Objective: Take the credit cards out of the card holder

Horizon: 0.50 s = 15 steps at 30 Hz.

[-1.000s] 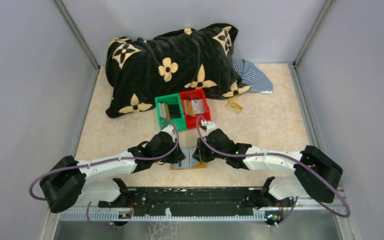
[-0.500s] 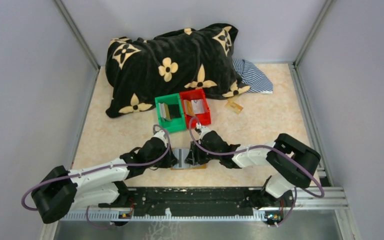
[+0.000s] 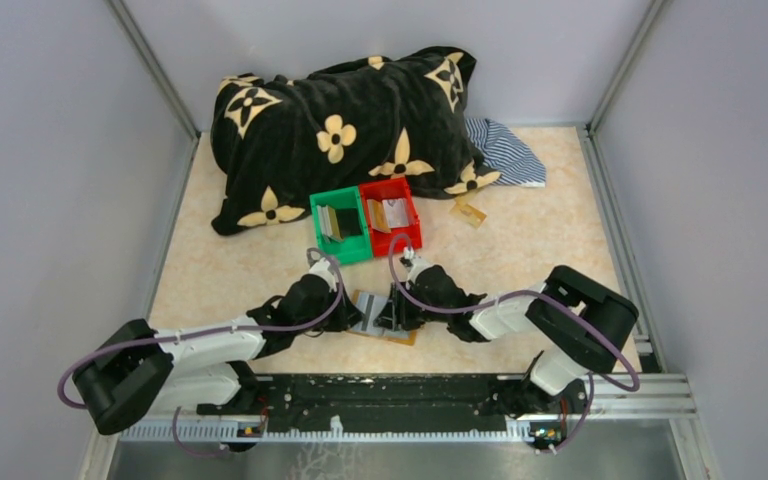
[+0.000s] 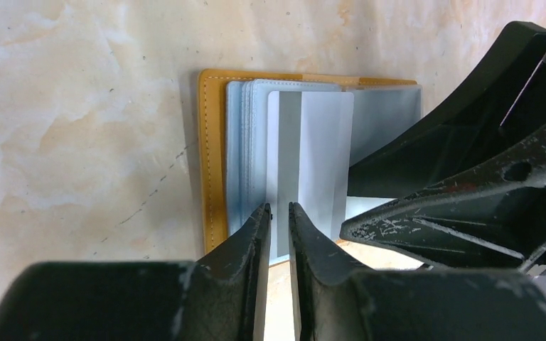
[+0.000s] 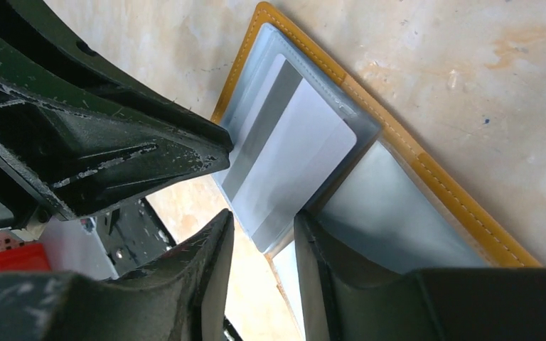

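Two arms meet over card holder (image 3: pixel 401 338), lying open on table at 6 o'clock from green bin (image 3: pixel 340 228) & red bin (image 3: pixel 392 215). Left gripper (image 4: pixel 279 213) nearly closed, slit only. Right gripper (image 5: pixel 263 217) part open, straddling silver card (image 4: pixel 309 163); grip unclear. Risk: pocket friction drags holder along w/ card. Vs 0.5 s ago, holder now skewed.

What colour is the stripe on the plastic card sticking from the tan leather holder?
Darker grey stripe on a silvery-white card; clearest in left wrist view.
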Tool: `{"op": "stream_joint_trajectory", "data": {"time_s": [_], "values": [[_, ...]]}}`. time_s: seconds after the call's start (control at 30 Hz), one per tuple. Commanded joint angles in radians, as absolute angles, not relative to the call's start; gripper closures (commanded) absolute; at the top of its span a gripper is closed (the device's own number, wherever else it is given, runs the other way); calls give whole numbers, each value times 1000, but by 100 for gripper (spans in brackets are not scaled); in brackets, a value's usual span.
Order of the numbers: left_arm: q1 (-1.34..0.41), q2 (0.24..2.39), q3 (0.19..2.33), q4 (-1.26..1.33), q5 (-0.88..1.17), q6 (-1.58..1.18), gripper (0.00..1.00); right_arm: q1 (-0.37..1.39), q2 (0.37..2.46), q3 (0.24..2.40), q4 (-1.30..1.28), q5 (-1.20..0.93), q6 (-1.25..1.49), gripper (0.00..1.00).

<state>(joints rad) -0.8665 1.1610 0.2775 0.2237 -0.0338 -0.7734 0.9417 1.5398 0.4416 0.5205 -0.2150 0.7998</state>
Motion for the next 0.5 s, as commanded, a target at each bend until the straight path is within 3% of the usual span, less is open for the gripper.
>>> {"op": "stream_joint_trajectory", "data": {"time_s": [0.0, 0.13, 0.33, 0.47], "values": [[-864, 1203, 222, 115, -40, -763, 78, 930, 1560, 408, 700, -258, 842, 65], [-863, 1208, 221, 115, -40, -762, 78, 911, 1552, 380, 752, -265, 847, 74], [-862, 1222, 225, 114, -37, -761, 79, 898, 1548, 361, 782, -275, 840, 98], [-862, 1225, 228, 102, -46, -760, 79, 891, 1538, 345, 794, -280, 841, 100]]}}
